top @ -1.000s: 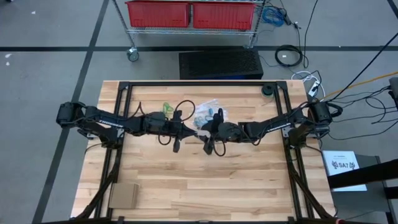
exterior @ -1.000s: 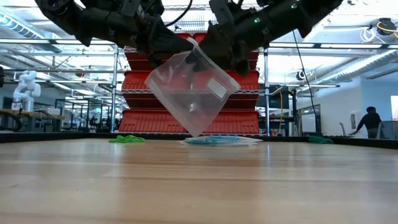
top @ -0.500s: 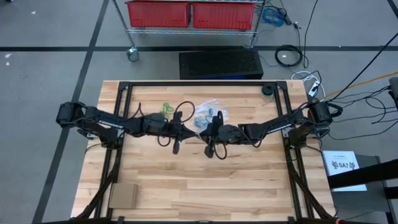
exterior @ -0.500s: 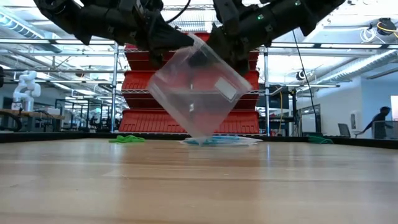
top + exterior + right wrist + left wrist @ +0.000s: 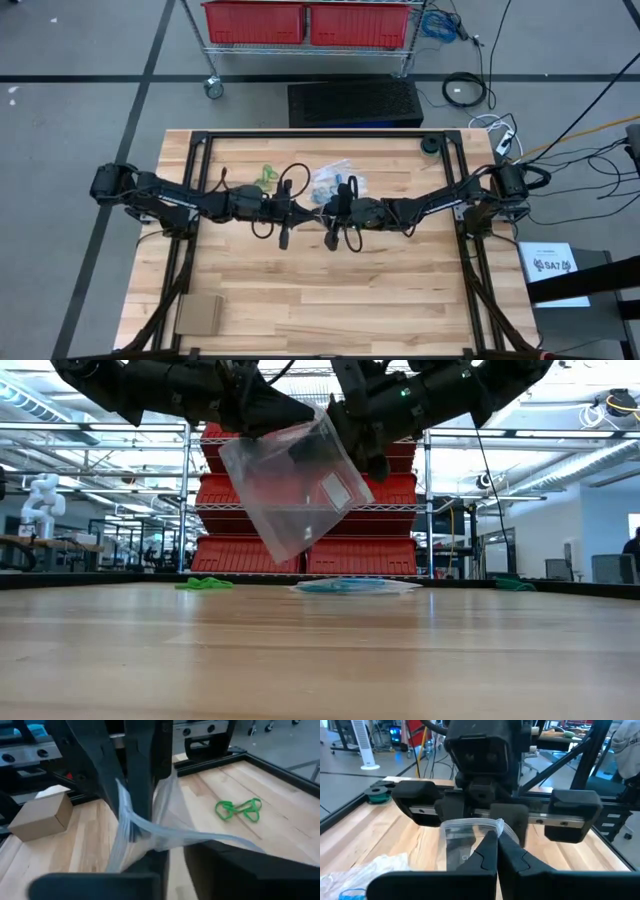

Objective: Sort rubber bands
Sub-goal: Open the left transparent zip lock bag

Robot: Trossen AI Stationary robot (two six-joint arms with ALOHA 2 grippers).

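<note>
My left end effector, but not my right end effector, pinches the clear plastic zip bag's rim above the desk; I should pull its mouth apart gently, evenly.

1. A robotics lab or workshop hall, with grey concrete floor around the wooden table.
2. Beyond the table stands a wire rack on casters holding red bins, stacked high in the low view.
3. Beside the table, loose cables trail over the floor.
4. Far behind the table, workbenches and a white robot figure show.
</note>
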